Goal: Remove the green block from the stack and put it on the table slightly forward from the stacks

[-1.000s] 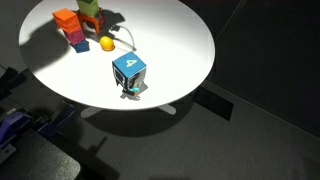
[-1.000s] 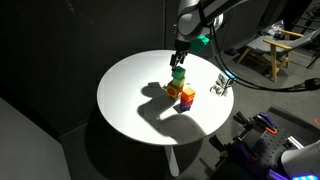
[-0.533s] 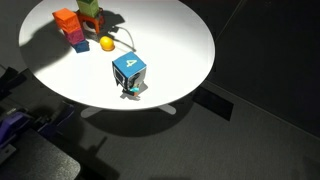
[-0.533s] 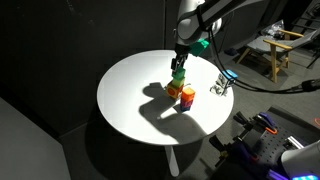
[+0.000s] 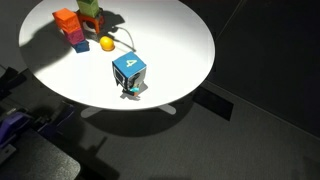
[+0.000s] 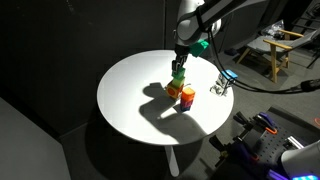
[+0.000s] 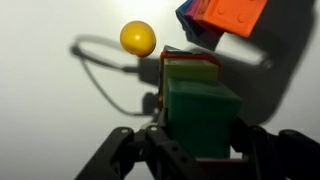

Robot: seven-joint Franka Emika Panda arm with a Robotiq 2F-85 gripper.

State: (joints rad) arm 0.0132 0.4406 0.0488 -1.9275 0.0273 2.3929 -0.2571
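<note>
Two stacks point(image 6: 183, 94), one green block point(image 7: 200, 118), one ball point(image 5: 107, 43), one blue cube point(image 5: 129, 73); the arm point(image 6: 205, 12) reaches down, its gripper point(image 7: 200, 152) seemingly clamping the green block.

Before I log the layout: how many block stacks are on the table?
2. One stack carries the green block, at the claw; the orange-topped stack stands beside it. None seems hidden.
</note>
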